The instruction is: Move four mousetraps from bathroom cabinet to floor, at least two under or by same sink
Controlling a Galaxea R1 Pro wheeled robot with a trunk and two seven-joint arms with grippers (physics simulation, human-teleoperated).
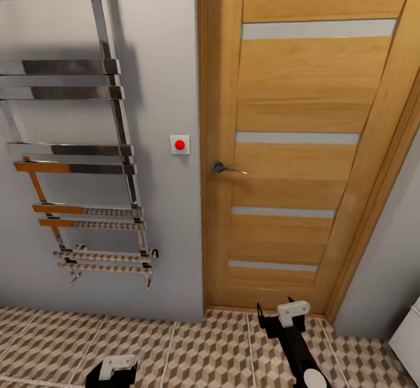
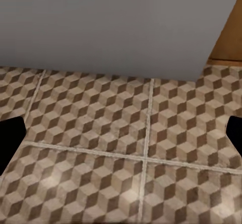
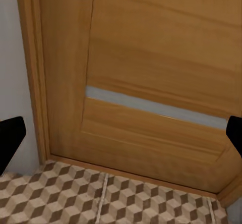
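Bathroom floor (image 1: 192, 347) ran to a wooden door (image 1: 303, 143); both end effectors, left (image 2: 121, 138) and right (image 3: 121, 138), gaped empty. Mousetraps judged light, stiff; pinch board edges.

Ahead of me the closed wooden door (image 1: 297, 143) and the grey wall (image 1: 169, 55) block any way forward. A chrome towel rail (image 1: 76, 160) juts from the wall on my left. Below both arms the bathroom floor (image 1: 210, 347) lies open.

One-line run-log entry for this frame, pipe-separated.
phase: in transit | facing: orange-brown wooden door, chrome towel rail | floor: cube-pattern tiles | left gripper: open, empty | right gripper: open, empty
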